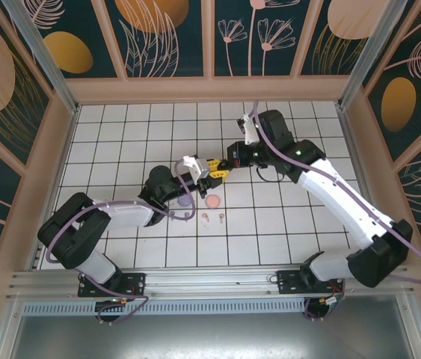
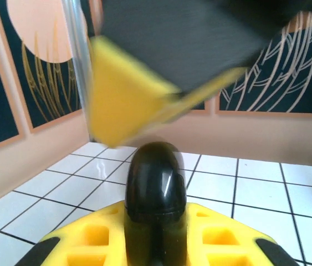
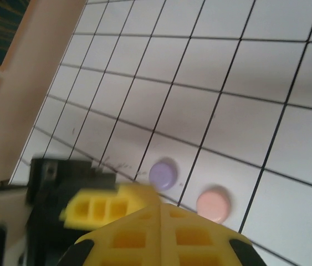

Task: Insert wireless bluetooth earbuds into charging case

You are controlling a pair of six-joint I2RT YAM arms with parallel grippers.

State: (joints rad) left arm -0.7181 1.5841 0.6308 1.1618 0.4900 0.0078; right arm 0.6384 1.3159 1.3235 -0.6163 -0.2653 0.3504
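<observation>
white gridded tile table (image 1: 285,224), open tiles toward right wall | left gripper (image 2: 156,235) clamping glossy black rounded case (image 2: 156,183) | right gripper (image 3: 161,241) pinched closed | matte purple disc case (image 3: 162,173) near pink disc case (image 3: 213,203) | tiny pink stemmed earbuds (image 1: 220,218) on tile beside pink case

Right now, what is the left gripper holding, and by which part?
The left gripper holds what looks like the glossy black charging case, pinched by its lower half between the yellow fingers, rounded top sticking up.
</observation>
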